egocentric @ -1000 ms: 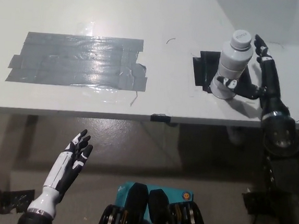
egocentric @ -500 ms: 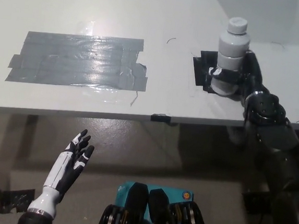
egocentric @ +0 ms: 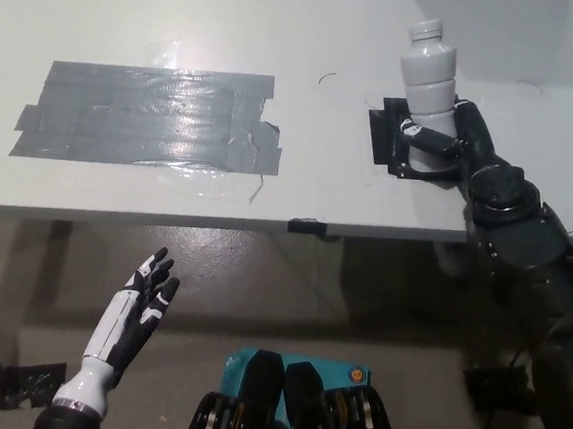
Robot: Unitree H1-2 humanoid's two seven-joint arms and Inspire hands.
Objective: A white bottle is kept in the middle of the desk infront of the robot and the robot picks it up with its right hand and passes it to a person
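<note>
A white bottle (egocentric: 428,78) with a white cap leans to the left over a black tape patch (egocentric: 389,135) near the desk's right front edge. My black right hand (egocentric: 454,137) is wrapped around the bottle's lower half, fingers closed on it from the right and front. Whether the bottle's base still touches the desk is hidden by the hand. My white left hand (egocentric: 141,304) rests below the desk's front edge at the lower left, open with fingers spread.
A large patch of grey tape (egocentric: 150,115) covers the left middle of the white desk (egocentric: 312,36). A small black clip (egocentric: 309,225) sits on the desk's front edge. Brown floor lies below the edge.
My right hand has closed around the bottle, and the forearm has swung in over the desk's edge. The bottle has gone from upright to tilted left and shifted slightly left and away.
</note>
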